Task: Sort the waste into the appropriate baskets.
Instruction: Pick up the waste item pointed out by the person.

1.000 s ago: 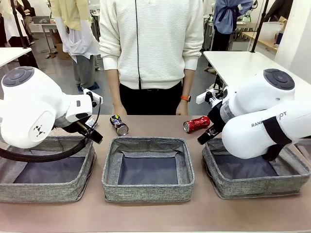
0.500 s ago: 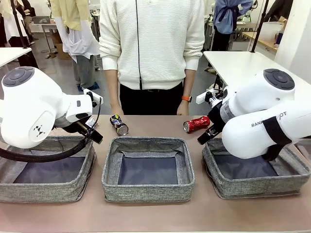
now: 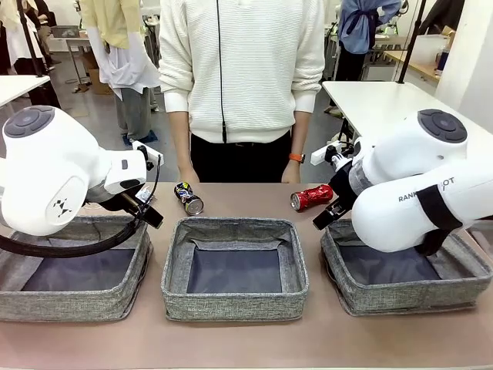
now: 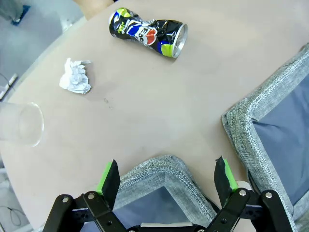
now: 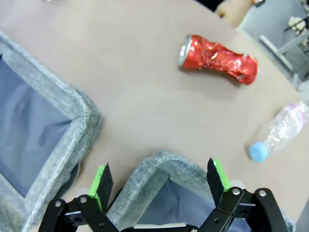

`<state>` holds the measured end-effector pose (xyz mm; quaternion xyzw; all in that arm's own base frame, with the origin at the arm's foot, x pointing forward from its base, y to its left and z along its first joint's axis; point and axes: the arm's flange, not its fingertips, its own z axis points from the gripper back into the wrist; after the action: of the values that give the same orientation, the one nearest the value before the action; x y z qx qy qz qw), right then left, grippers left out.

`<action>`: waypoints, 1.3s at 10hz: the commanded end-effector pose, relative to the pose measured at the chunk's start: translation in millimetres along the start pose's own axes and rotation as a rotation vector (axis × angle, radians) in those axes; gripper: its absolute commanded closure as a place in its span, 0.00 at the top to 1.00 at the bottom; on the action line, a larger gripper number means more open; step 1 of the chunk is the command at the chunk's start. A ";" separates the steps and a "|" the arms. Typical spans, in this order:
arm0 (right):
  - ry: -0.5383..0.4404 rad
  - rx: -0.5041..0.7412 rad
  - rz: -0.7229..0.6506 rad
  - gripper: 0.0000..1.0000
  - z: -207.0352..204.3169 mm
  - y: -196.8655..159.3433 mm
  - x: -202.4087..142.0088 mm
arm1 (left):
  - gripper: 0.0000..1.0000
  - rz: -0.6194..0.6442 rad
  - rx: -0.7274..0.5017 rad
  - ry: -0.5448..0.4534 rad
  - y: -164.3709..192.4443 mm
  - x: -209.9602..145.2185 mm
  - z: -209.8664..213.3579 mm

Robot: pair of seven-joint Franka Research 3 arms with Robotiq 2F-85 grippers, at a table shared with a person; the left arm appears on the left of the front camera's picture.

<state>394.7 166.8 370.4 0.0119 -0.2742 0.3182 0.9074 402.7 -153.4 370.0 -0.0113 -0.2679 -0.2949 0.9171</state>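
Where a brown desk (image 3: 231, 339) spans the front view, a person in a white sweater (image 3: 243, 69) stands at its far edge. Two white robot arms flank the scene: the left arm (image 3: 46, 169) hangs over the left basket (image 3: 73, 304), and the right arm (image 3: 416, 185) hangs over the right basket (image 3: 408, 297). A middle basket (image 3: 235, 304) sits between those two. All three are grey woven fabric with dark lining.

The left jaws are spread wide above a corner of the left basket, pinching nothing. The right jaws are spread wide and empty above a corner of the right basket.

Beyond the baskets, the waste lies on the desk. A crushed dark blue-black can (image 3: 189, 198) lies behind the middle basket's left corner. A crushed red can (image 3: 311, 197) lies further right, with a small clear bottle (image 5: 280, 130) nearby. A clear plastic cup (image 4: 19, 124) sits near the desk's edge. A white paper wad (image 4: 76, 76) lies between the cup and the dark can.
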 end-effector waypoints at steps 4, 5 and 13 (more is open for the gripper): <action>-0.148 0.041 0.002 1.00 200.9 -0.9 -26.3 | 1.00 -0.046 0.070 -0.141 -35.4 -36.6 185.0; -0.207 -0.077 -0.051 1.00 218.0 3.0 -43.9 | 1.00 -0.014 0.144 -0.126 -51.1 -49.5 192.8; -0.186 0.700 -0.441 1.00 181.5 -101.0 -52.2 | 1.00 0.300 -0.549 -0.187 115.1 -63.3 202.3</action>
<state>334.7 80.1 519.4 0.2342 -0.2772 0.2702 0.8918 328.2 -63.4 543.1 -0.2247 -0.3020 -0.2703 0.8862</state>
